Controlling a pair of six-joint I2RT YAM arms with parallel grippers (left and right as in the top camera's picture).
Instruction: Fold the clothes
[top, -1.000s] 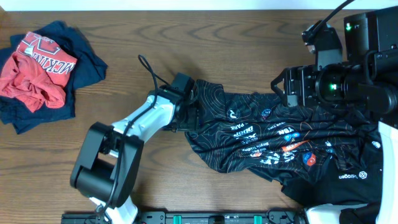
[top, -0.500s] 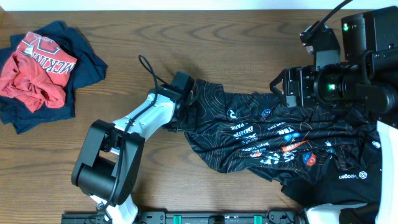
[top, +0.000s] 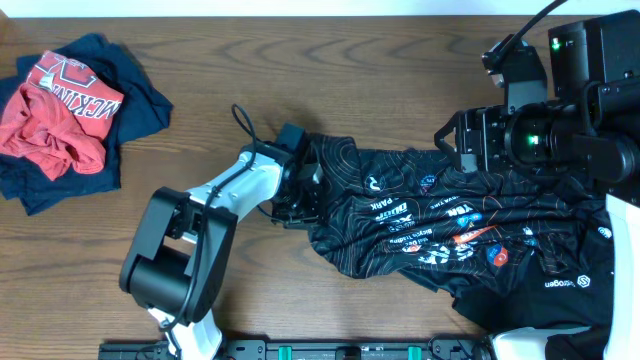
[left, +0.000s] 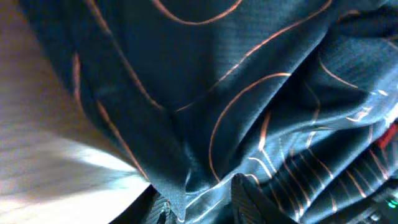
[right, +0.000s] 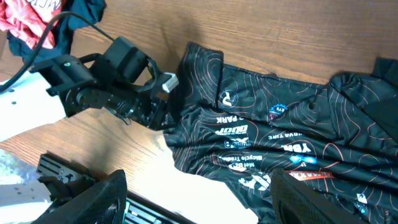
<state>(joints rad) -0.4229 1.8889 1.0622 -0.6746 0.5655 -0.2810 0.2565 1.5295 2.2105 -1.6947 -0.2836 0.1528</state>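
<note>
Black jersey (top: 450, 225) was laid lengthwise left to right on the table's (top: 350, 60) right half, with bare wood beyond its left hem. There the left gripper (top: 305, 200) was set, its grip undeterminable; the right gripper (right: 199, 199) was spread, empty.

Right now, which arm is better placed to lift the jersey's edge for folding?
Probably left. The left gripper is down at the black jersey's edge with fabric between its fingers; the right gripper hangs open above it.
</note>
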